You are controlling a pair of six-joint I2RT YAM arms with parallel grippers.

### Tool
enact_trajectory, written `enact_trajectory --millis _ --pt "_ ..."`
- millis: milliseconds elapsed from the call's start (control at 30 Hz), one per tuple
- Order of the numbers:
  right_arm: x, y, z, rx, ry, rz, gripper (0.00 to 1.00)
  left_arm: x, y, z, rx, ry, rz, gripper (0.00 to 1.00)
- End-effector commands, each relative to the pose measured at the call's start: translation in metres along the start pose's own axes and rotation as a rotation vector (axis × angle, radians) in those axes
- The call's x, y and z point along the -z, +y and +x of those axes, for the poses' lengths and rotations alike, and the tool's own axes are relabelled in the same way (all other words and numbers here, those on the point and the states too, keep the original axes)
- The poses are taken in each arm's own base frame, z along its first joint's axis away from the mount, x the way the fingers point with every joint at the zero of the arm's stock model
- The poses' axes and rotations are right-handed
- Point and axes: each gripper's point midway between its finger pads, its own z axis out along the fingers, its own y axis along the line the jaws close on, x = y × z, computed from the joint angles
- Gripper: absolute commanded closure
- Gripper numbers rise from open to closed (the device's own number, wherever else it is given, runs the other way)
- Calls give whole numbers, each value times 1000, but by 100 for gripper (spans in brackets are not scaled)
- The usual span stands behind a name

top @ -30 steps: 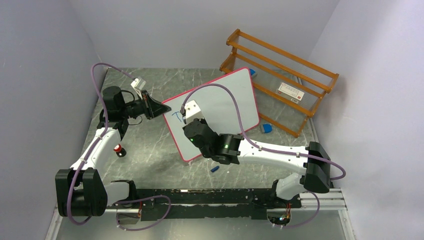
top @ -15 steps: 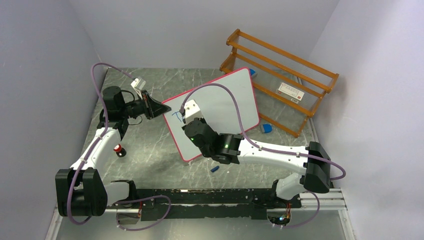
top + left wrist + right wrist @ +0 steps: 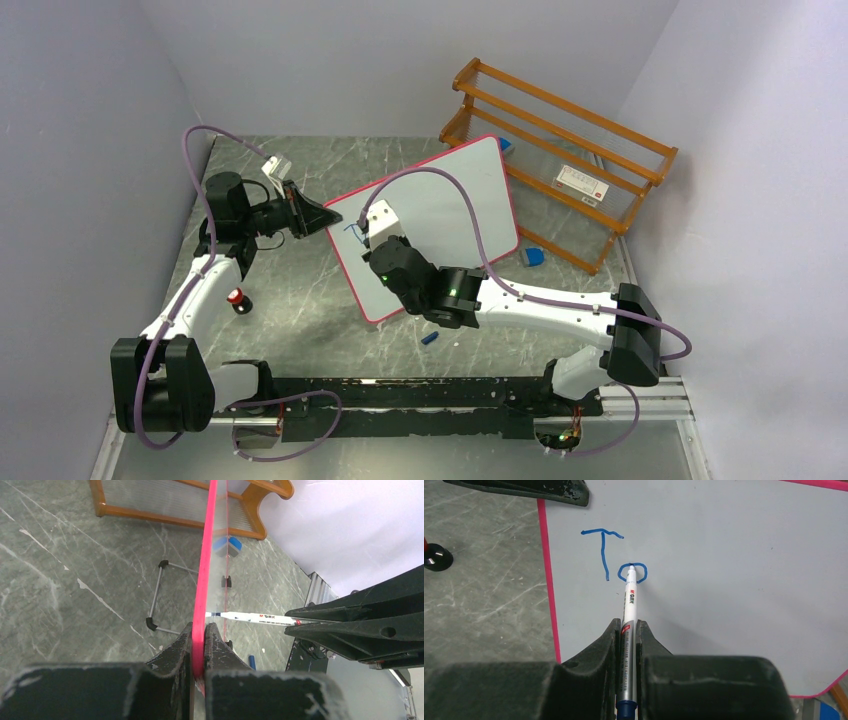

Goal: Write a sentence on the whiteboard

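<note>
The whiteboard (image 3: 450, 195), white with a pink rim, stands tilted at mid-table. My left gripper (image 3: 325, 218) is shut on its left rim (image 3: 205, 575), one finger on each face (image 3: 200, 632). A white marker with a blue end (image 3: 629, 615) is clamped in my shut right gripper (image 3: 626, 626), tip touching the board. Of the sentence, only a blue "T" (image 3: 603, 555) and a small "o" (image 3: 633, 572) show, with the tip on the "o". From the left wrist, the marker (image 3: 255, 617) meets the board's face, with the right gripper's fingers (image 3: 360, 625) behind it.
An orange wooden rack (image 3: 560, 130) leans behind the board at back right. A blue eraser (image 3: 533, 256) lies by the board's right corner. A blue cap (image 3: 430, 338) lies near the front, and a small red and black object (image 3: 236, 298) by the left arm.
My right gripper has barely moved over the board with the marker, and a small mark has appeared beside the "T". The left arm has stayed still.
</note>
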Motion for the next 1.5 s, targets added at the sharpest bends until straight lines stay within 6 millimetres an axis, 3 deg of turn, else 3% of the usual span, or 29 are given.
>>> enact_trajectory --millis 0,367,633,1467 --pt "-1 3 -7 -24 -17 -21 100 -6 6 27 -22 73 2 95" --pt "14 -18 -18 -39 -49 9 100 -6 7 27 -25 75 -8 95" --pt "12 -42 -5 -49 -18 58 100 -6 8 27 -26 76 -9 95" --pt "-2 -33 0 -33 -4 41 100 -7 8 28 -21 79 -7 95"
